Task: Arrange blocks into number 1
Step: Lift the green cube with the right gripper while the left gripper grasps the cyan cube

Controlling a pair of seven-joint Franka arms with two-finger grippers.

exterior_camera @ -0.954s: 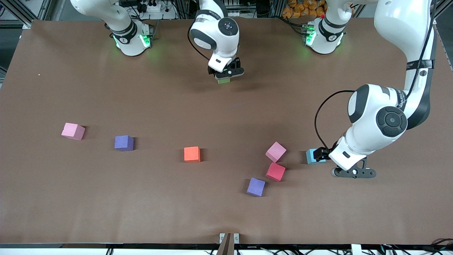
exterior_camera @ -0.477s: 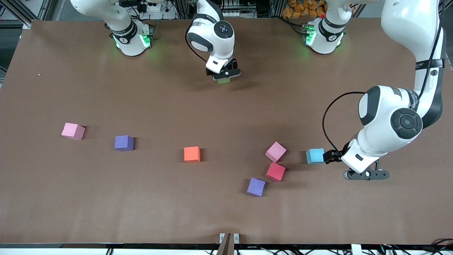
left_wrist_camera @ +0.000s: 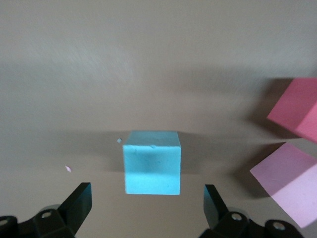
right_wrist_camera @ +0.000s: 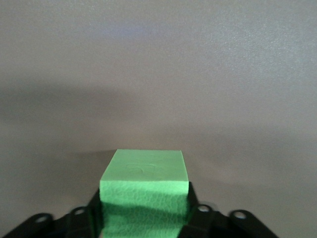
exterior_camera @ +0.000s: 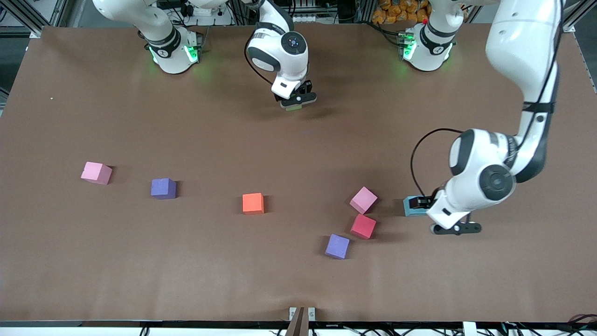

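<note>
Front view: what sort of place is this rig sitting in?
Probably a robotics lab workbench: a brown-covered table bears only foam blocks such as the orange block, metal framing and cables run along its edge by the arm bases, and nothing household is in view.

A robotics lab: two white arms (exterior_camera: pixel 508 154) bolted to a brown surface (exterior_camera: pixel 140 256), their bases (exterior_camera: pixel 175 49) lit green, with aluminium framing (exterior_camera: pixel 42 14), a power strip (exterior_camera: pixel 198 8) and loose cables (exterior_camera: pixel 508 329) around the edges.

Eight blocks: two pink (exterior_camera: pixel 96 172) (exterior_camera: pixel 363 199), two purple (exterior_camera: pixel 163 188) (exterior_camera: pixel 337 246), one orange (exterior_camera: pixel 253 203), red (exterior_camera: pixel 363 226), light blue (exterior_camera: pixel 410 206), green (exterior_camera: pixel 293 108).
</note>
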